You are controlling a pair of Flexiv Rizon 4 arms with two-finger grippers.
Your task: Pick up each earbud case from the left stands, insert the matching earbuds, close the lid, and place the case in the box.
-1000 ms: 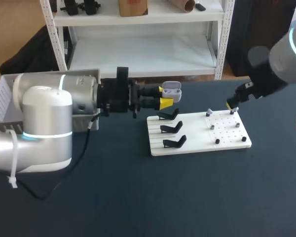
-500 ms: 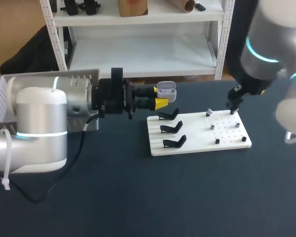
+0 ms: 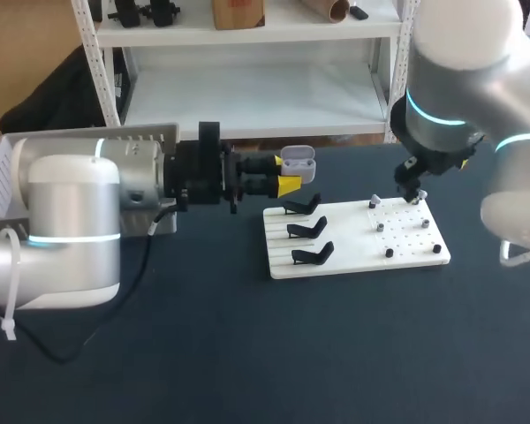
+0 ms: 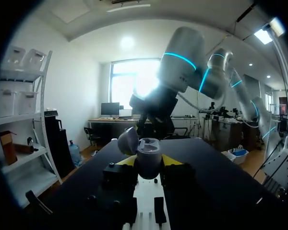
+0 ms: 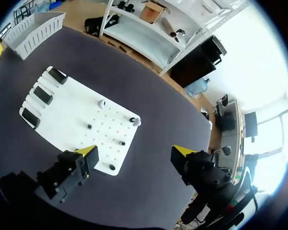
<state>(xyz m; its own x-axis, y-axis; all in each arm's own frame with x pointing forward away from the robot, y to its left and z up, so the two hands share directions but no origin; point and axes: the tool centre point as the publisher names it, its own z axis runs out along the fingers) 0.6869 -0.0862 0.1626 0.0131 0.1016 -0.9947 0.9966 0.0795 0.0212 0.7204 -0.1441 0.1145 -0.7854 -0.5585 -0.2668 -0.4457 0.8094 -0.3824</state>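
A dark navy table (image 3: 247,353) carries a white board (image 3: 353,243) lying flat right of its middle. On the board's left half three black stands (image 3: 305,230) sit in a row from near to far. Its right half is dotted with holes and holds a few dark pegs (image 3: 389,253) and two small white earbuds (image 3: 375,205), one at the far middle and one by the far right corner. My left arm comes in from the left with its forearm level and its fingers pointing right. The left gripper (image 3: 291,174) is clamped on a pale grey earbud case (image 3: 298,164), held upright in the air just past the board's far left corner, near the farthest stand. The case's lid is tipped open; I cannot tell whether anything lies inside it. My right arm bends in from the far right, and the right gripper (image 5: 134,153) points down over the board's far right corner, its yellow-tipped fingers spread wide with nothing between them. A white slotted basket (image 3: 9,177) stands at the table's far left, mostly hidden behind the left arm, and looks empty.
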